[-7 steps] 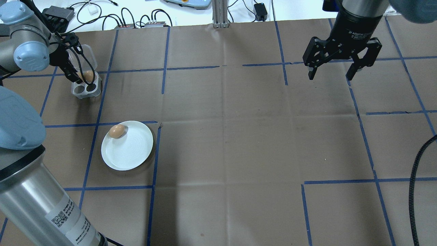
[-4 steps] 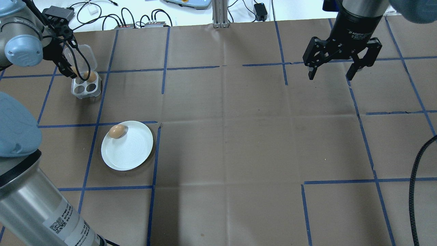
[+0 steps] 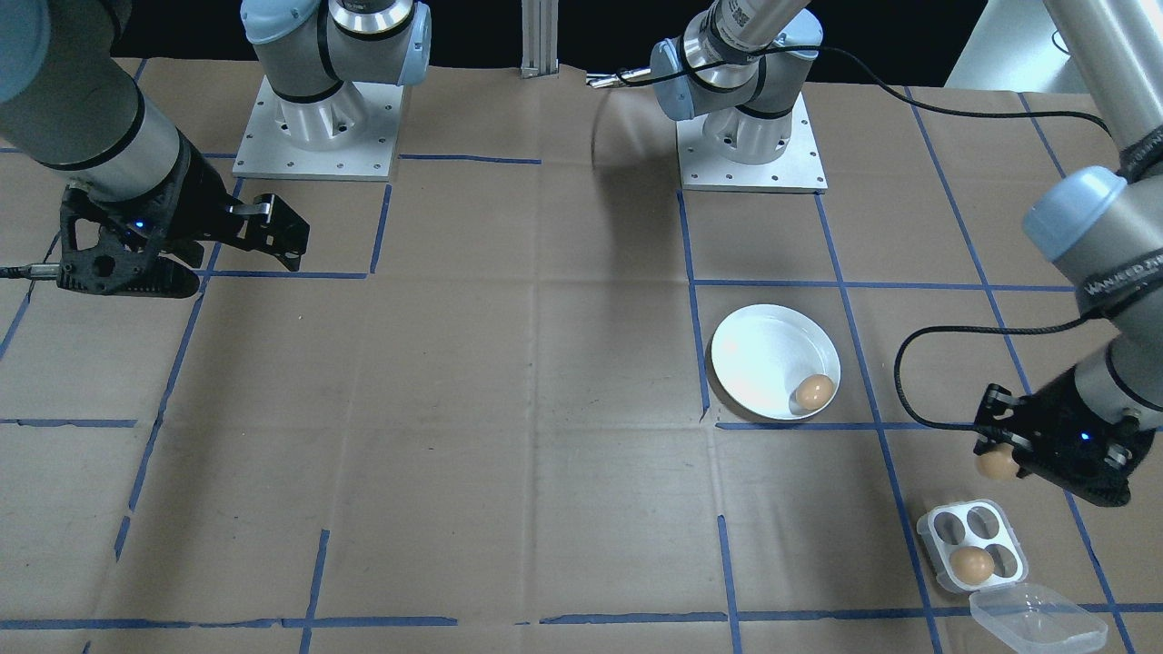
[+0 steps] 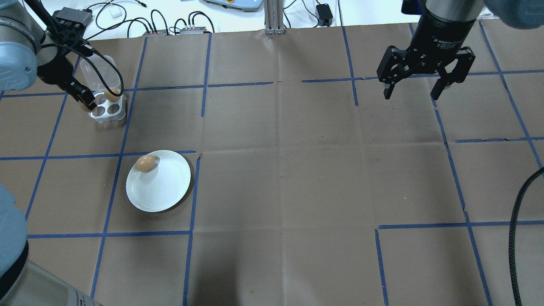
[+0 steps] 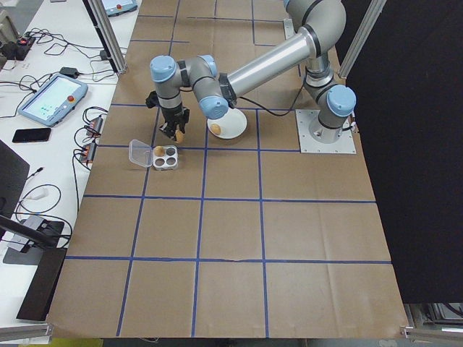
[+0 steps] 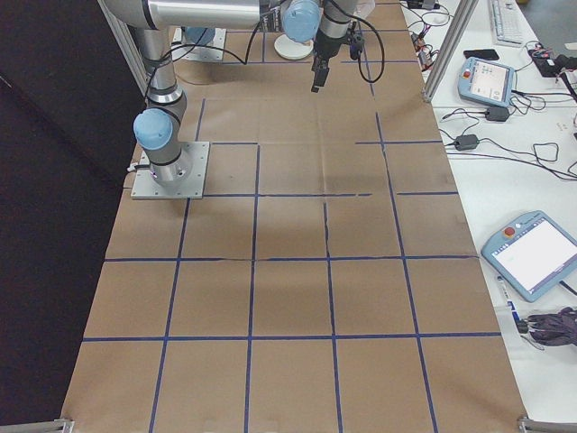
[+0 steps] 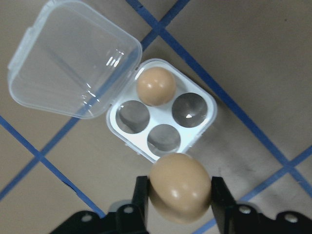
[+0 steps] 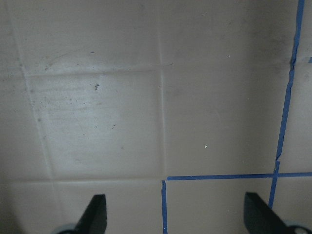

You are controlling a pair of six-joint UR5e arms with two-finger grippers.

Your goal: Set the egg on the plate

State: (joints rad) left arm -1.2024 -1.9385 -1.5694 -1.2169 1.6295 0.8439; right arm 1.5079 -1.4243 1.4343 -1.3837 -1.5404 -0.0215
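My left gripper [image 7: 179,195] is shut on a brown egg [image 7: 179,187] and holds it just off the corner of the clear egg tray [image 7: 161,116]. In the front-facing view this held egg [image 3: 998,463] hangs just above the tray [image 3: 936,527], away from the white plate [image 3: 759,350]. One egg [image 3: 813,391] lies on the plate near its rim, and another egg [image 3: 971,564] sits in the tray. From overhead, the left gripper [image 4: 86,103] is at the tray's left side, far behind the plate [image 4: 165,189]. The right gripper [image 4: 412,91] hangs open and holds nothing at the far right.
The tray's clear lid [image 7: 73,58] lies open behind it. Cables and boxes [image 4: 170,25] line the table's far edge. A black cable [image 4: 516,238] runs down the right side. Blue tape lines cross the brown table cover [image 4: 297,178].
The left gripper has shifted left, off the tray, with the egg in it. The right arm has not moved.
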